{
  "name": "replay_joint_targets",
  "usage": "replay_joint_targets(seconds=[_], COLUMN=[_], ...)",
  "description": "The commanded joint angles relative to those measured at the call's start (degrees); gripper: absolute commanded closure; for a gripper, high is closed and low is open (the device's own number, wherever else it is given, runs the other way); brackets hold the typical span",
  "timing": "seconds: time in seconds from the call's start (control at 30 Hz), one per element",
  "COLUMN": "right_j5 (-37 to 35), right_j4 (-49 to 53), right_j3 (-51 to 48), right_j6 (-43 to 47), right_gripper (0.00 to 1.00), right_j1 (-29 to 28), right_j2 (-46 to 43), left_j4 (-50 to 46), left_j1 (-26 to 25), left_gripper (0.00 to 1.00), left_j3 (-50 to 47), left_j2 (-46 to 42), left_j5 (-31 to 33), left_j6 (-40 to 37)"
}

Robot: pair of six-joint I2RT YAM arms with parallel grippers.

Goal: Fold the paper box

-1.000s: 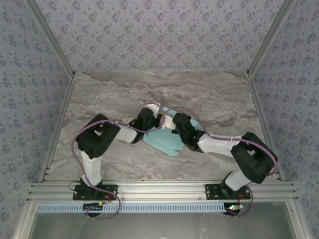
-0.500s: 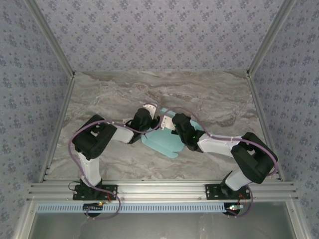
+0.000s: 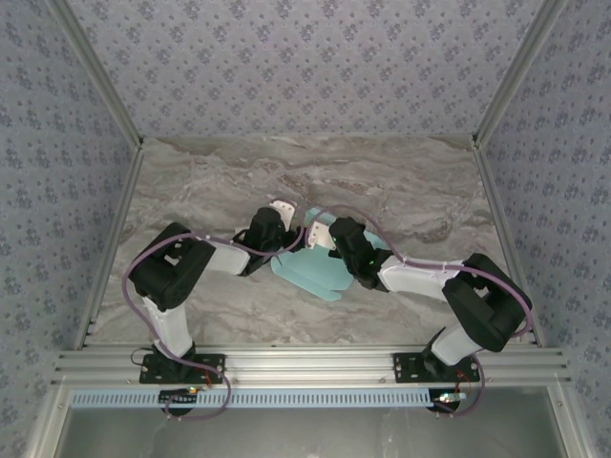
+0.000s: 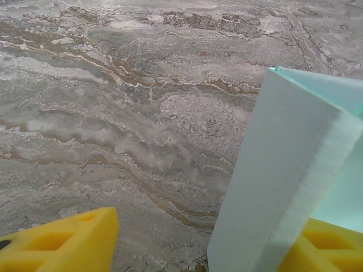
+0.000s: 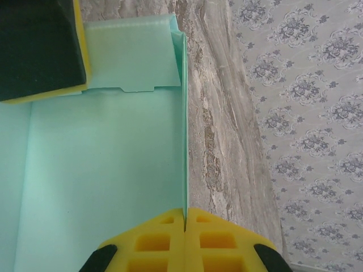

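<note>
The paper box is a pale turquoise sheet, partly folded, lying mid-table between the two arms. My right gripper is shut on the thin edge of an upright wall of the paper box, whose floor spreads to the left of that wall. My left gripper is open, its yellow fingers wide apart. A raised panel of the paper box stands between them, leaning on the right-hand finger. In the top view the left gripper and right gripper meet at the sheet's far end.
The marble tabletop stretches behind and beside the arms. Patterned walls enclose it on three sides. An aluminium rail runs along the near edge. The left gripper's black-and-yellow finger sits close over the sheet in the right wrist view.
The left arm's elbow has swung out to the left and its gripper has shifted slightly left. The sheet has slid a little left with it. The right arm has barely moved.
</note>
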State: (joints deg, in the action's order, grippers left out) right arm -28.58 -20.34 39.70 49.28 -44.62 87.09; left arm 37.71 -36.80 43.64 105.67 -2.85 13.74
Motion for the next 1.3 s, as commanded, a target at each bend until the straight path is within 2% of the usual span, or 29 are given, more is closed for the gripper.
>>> replay_joint_targets(seconds=[0.0,0.2,0.4,0.57,0.87,0.97,1.03,1.13,1.27], right_j5=[-1.67,-1.72,-1.83,-1.6,-0.56,-0.66,-0.76,-1.04,-0.67], right_j4=[3.78,3.87,4.08,4.72,6.18,6.18,6.23,6.36,6.45], right_j3=[1.07,1.3,1.26,1.0,0.29,-0.22,-0.62,-0.89,-0.99], right_j6=[-0.44,-0.49,-0.6,-1.09,-3.42,-4.21,-4.59,-4.73,-4.65], right_gripper=[1.0,1.0,1.0,1.0,1.0,1.0,1.0,1.0,1.0], right_j1=[0.19,-0.1,-0.55,-1.2,-2.48,-2.88,-3.01,-2.86,-2.65], right_j2=[-0.89,-0.97,-1.19,-1.48,-1.9,-1.91,-1.92,-2.1,-2.64], left_j4=[-3.86,-6.31,-7.01,-7.3,-5.34,-4.52,-2.58,3.65,5.6], left_j1=[0.69,0.75,0.76,0.32,-2.79,-3.06,-3.07,-2.44,-0.97], left_gripper=[0.38,0.44,0.58,0.71,0.8,0.82,0.82,0.77,0.69], left_j3=[0.19,3.09,5.0,5.15,4.7,4.68,4.47,3.15,3.59], left_j2=[-1.15,2.09,3.91,4.11,4.95,5.18,5.36,6.17,7.24], left_j5=[0.06,-0.06,2.49,9.84,22.36,24.62,23.25,16.47,8.51], left_j6=[-1.72,-2.62,-1.9,1.67,6.59,8.54,8.34,5.86,3.97])
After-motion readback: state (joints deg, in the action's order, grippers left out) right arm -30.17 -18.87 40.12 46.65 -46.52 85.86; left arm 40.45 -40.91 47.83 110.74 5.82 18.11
